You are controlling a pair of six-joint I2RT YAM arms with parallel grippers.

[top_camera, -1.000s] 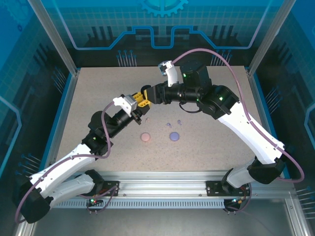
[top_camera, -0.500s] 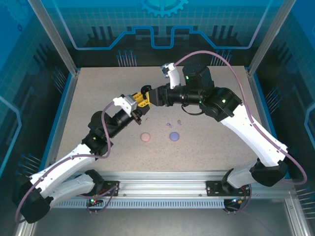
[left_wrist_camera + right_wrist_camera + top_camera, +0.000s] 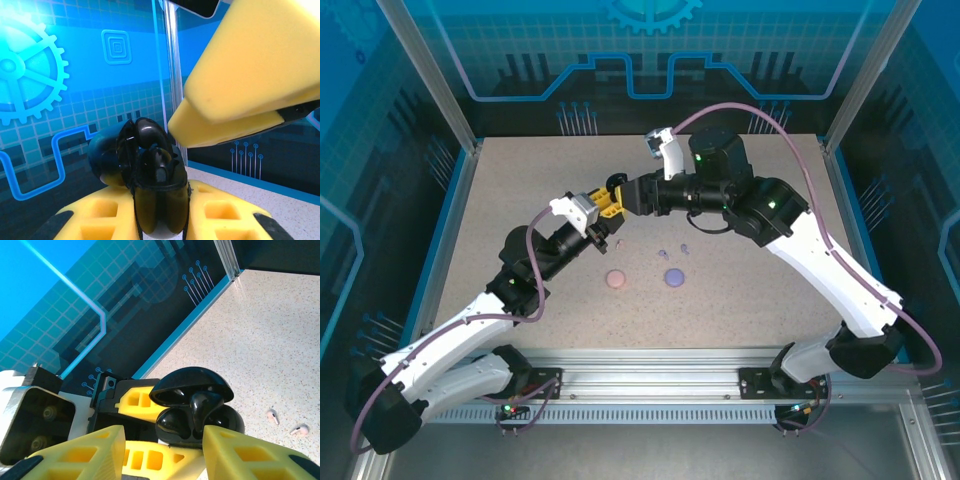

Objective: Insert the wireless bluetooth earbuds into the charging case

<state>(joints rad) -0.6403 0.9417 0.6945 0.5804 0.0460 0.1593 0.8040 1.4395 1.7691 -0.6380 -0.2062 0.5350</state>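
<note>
The black charging case (image 3: 195, 412) hangs open above the table, lid up, with my left gripper (image 3: 160, 220) shut on its lower half. One black earbud (image 3: 202, 410) stands in the case, stem up. My right gripper (image 3: 165, 445) is open right in front of the case, one yellow finger (image 3: 260, 455) beside that earbud and nothing clamped. In the top view both grippers meet above the table's middle, the left gripper (image 3: 603, 208) and the right gripper (image 3: 623, 195). Two pale pink earbuds (image 3: 272, 415) lie on the table below. Lavender earbuds (image 3: 663, 254) lie near the round cases.
A shut pink case (image 3: 616, 279) and a shut lavender case (image 3: 674, 277) sit on the speckled table (image 3: 770, 300) in front of the grippers. Blue-walled panels and aluminium posts enclose the back and both sides.
The right arm's wrist and elbow have shifted slightly to the right. Both grippers stay at the black case, which remains held.
</note>
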